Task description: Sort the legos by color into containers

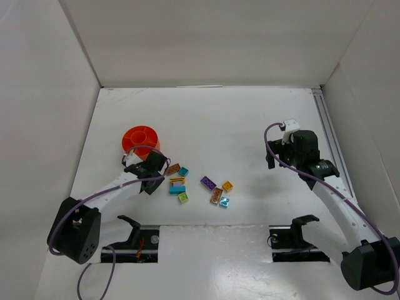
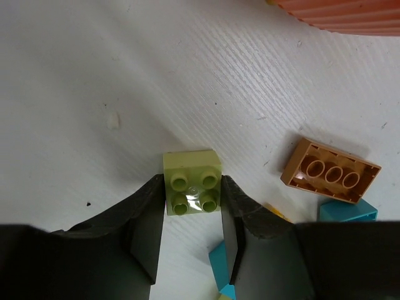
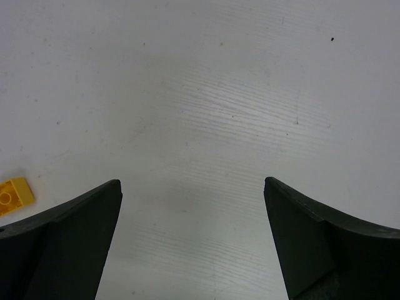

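Note:
My left gripper [image 2: 192, 190] is shut on a lime green lego [image 2: 192, 181], studs up, held at the fingertips low over the table. In the top view this gripper [image 1: 154, 165] sits just in front of the orange-red bowl [image 1: 140, 139], whose ribbed wall shows in the left wrist view [image 2: 350, 15]. A brown lego [image 2: 330, 172] lies upside down to its right, beside a teal one [image 2: 347, 211]. Several more legos lie mid-table: yellow [image 1: 177, 180], another lime [image 1: 183, 197], purple [image 1: 208, 183], orange [image 1: 227, 185]. My right gripper [image 3: 194, 187] is open and empty over bare table [image 1: 275, 157].
White walls enclose the table on the left, back and right. A metal rail [image 1: 326, 119] runs along the right edge. Two black stands [image 1: 131, 226] [image 1: 297, 226] sit at the near edge. A yellow-orange lego [image 3: 14, 195] shows at the right wrist view's left edge.

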`<action>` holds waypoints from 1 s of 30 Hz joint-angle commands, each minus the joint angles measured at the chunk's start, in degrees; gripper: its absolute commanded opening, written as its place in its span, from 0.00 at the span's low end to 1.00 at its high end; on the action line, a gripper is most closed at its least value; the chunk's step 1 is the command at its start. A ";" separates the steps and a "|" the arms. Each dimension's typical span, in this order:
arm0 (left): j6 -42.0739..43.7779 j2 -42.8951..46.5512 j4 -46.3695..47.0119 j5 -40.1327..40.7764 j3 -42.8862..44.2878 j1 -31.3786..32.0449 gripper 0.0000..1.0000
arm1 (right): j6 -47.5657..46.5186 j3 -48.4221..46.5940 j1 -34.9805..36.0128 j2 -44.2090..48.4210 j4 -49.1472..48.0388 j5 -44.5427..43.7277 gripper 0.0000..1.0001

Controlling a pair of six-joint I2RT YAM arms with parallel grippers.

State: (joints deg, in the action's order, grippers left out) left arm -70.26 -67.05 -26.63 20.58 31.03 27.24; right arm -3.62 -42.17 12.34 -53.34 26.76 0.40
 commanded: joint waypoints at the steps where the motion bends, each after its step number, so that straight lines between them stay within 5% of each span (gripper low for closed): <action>1: 1.52 0.59 -3.16 1.22 2.19 -0.26 0.19 | 0.01 -0.45 -0.39 0.17 -0.66 -0.76 1.00; 10: 13.12 14.48 -5.01 7.71 14.03 -0.26 0.16 | -1.04 -0.45 -0.39 2.45 -1.36 1.35 1.00; 16: 20.06 10.98 -5.54 14.31 23.89 -5.95 0.16 | -1.57 -0.45 -0.39 2.45 -1.89 1.35 1.00; 23: 29.38 5.71 4.04 2.11 25.49 -25.02 0.16 | -1.57 -1.60 -0.39 1.40 -0.75 0.74 1.00; 30: 34.22 1.66 9.49 -0.89 24.26 -26.72 0.17 | -1.57 -2.12 -0.39 0.18 -0.75 0.21 1.00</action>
State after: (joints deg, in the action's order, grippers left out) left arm -39.99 -64.47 -21.45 22.15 55.83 0.60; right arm -4.73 -42.17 12.34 -52.66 26.72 1.06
